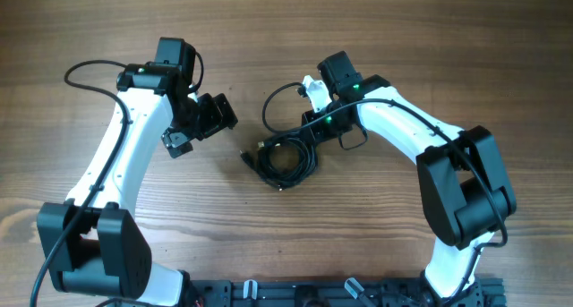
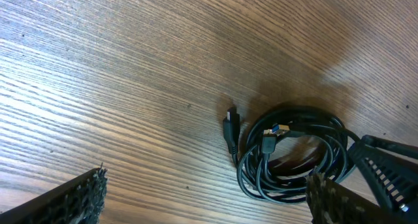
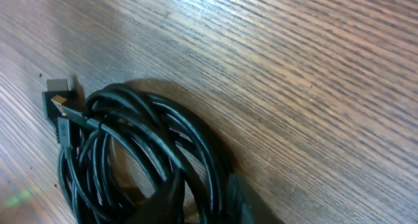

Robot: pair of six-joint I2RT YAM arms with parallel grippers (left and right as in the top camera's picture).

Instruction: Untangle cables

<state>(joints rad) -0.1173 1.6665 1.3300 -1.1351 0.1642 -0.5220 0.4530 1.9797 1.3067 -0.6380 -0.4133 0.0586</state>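
Note:
The cables lie as one small black coil on the wooden table, with a plug end sticking out to its left. My right gripper is at the coil's upper right edge. In the right wrist view its fingers are closed on a few strands of the coil, with the plug at far left. My left gripper is open and empty, left of the coil. In the left wrist view the coil lies ahead to the right, just beyond the right finger.
A thin black loop curves up beside my right wrist. The tip of the right gripper shows at the right edge of the left wrist view. The arm bases stand along the table's near edge.

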